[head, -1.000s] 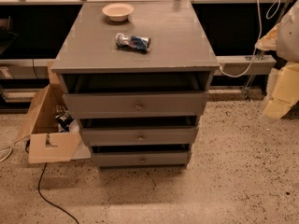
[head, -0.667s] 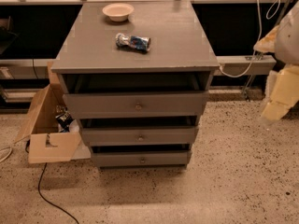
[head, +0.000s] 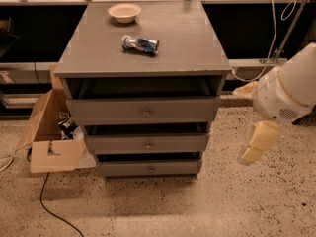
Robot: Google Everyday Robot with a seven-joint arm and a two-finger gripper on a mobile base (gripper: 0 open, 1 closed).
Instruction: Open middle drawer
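Note:
The grey cabinet (head: pixel 143 38) has three drawer fronts. The middle drawer (head: pixel 118 144) is the mid-sized front, with a small round metal knob (head: pixel 148 145) at its centre, and sits about flush between the wider top drawer (head: pixel 108 111) and the narrower bottom drawer (head: pixel 123 168). My gripper (head: pixel 256 143) hangs as a cream-coloured piece under the white arm (head: pixel 289 88), to the right of the cabinet at about middle-drawer height, apart from it.
A beige bowl (head: pixel 124 12) and a crushed blue-and-silver can (head: pixel 140 44) lie on the cabinet top. An open cardboard box (head: pixel 49 137) stands at the cabinet's left, with a black cable (head: pixel 54 214) on the speckled floor. Dark shelving runs behind.
The arm and gripper have come down and to the left, closer to the cabinet's right side. The drawers have not moved.

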